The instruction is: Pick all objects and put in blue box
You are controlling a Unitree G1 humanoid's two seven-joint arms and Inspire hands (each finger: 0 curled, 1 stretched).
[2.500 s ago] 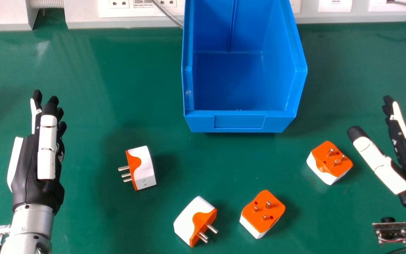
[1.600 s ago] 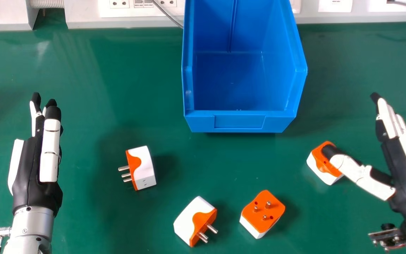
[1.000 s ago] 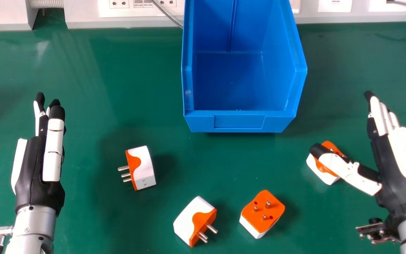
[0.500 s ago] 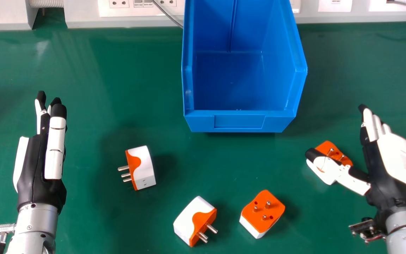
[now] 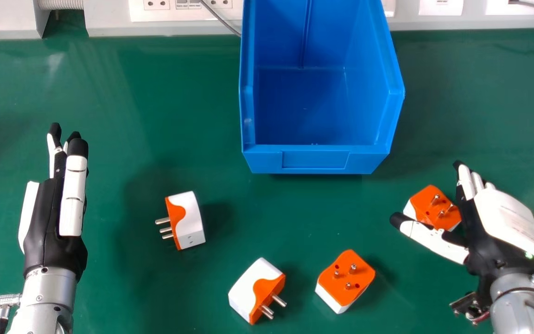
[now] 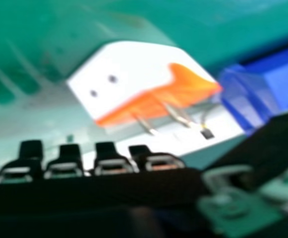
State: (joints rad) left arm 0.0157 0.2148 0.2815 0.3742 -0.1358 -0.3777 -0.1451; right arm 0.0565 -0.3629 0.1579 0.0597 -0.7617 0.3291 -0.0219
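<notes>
In the head view my right hand [image 5: 485, 232] is open around the rightmost orange and white plug adapter [image 5: 434, 208], its thumb on the near left side and its straight fingers to the right. That adapter [image 6: 134, 79] also fills much of the space before the fingertips of my right hand [image 6: 106, 158] in the right hand view. My left hand [image 5: 56, 199] hangs open at the left, holding nothing. Three more adapters lie apart: one at centre left [image 5: 188, 220], one near the front [image 5: 255, 292] and one with pins up [image 5: 346, 280]. The blue box [image 5: 315, 160] stands behind them.
The green table [image 5: 109, 116] carries everything. A pale wall panel with sockets [image 5: 181, 11] runs along its back edge, and a grey cable [image 5: 220, 19] hangs down beside the blue box's left wall.
My right hand has moved left and nearer, its thumb passing over the rightmost adapter to its near left side. My left hand has shifted slightly right. The adapters have kept their places.
</notes>
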